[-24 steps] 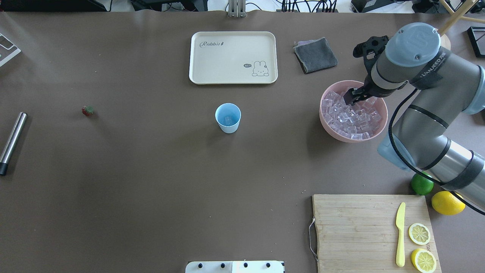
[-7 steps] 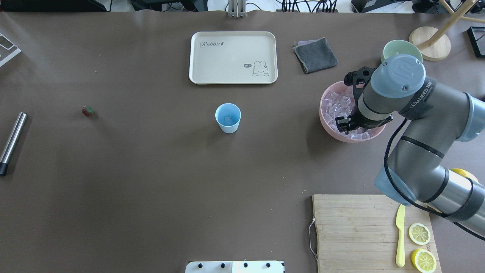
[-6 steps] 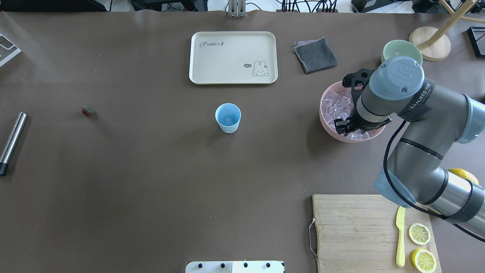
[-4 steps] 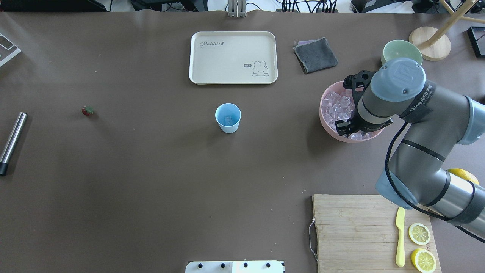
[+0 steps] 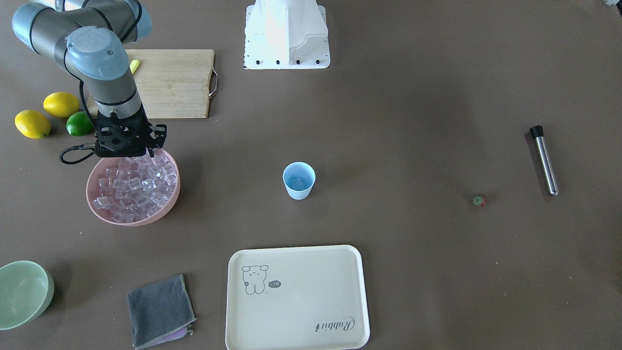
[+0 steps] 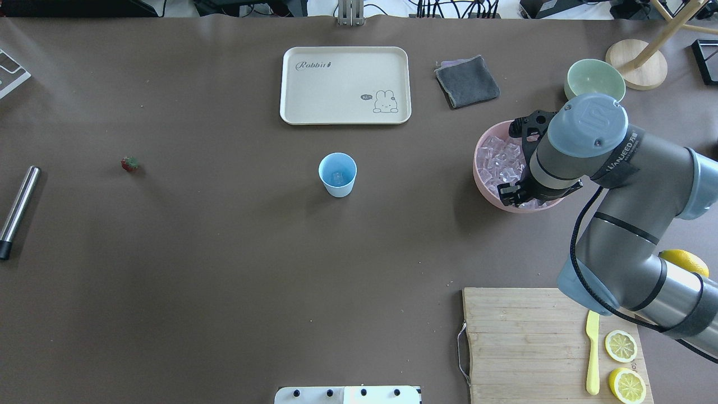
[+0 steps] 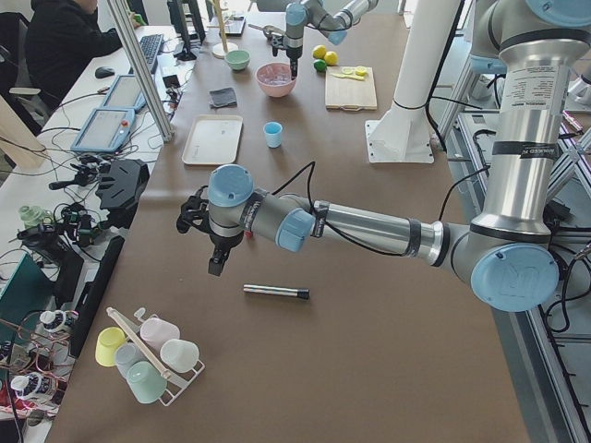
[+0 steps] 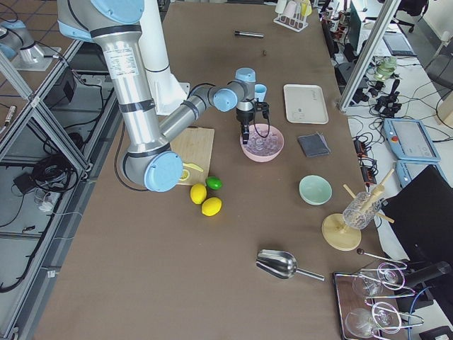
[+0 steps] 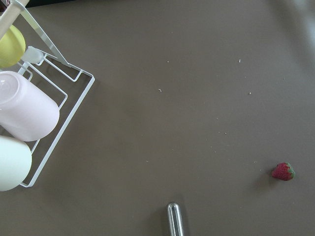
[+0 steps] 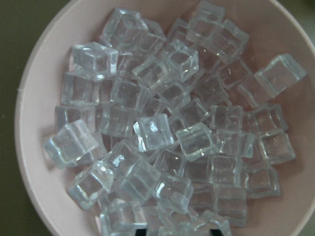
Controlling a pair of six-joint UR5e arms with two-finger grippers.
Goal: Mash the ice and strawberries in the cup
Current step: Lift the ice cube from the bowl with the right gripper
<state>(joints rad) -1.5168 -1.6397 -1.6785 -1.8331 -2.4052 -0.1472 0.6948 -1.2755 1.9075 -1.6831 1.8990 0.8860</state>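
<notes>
The pale-blue cup (image 6: pixel 337 174) stands upright mid-table with one ice cube (image 6: pixel 337 178) in it; it also shows in the front view (image 5: pixel 299 180). The pink bowl (image 6: pixel 478 168) holds many clear ice cubes (image 10: pixel 155 132). My right gripper (image 6: pixel 512 194) hangs over the bowl's near side, fingertips apart just above the ice, holding nothing. The strawberry (image 6: pixel 129 164) lies alone at far left and shows in the left wrist view (image 9: pixel 283 171). My left gripper (image 7: pixel 214 266) hovers near it; I cannot tell if it is open.
A metal muddler (image 6: pixel 17 210) lies at the left edge. A cream tray (image 6: pixel 345 84), a grey cloth (image 6: pixel 466 81) and a green bowl (image 6: pixel 594 78) sit at the back. A cutting board (image 6: pixel 527 342) with a knife and lemon halves is at front right. A cup rack (image 9: pixel 29 113) is near the left arm.
My right gripper has moved from the far side of the pink bowl to its near side, then edged slightly further toward the front. The cup, strawberry and muddler have not moved.
</notes>
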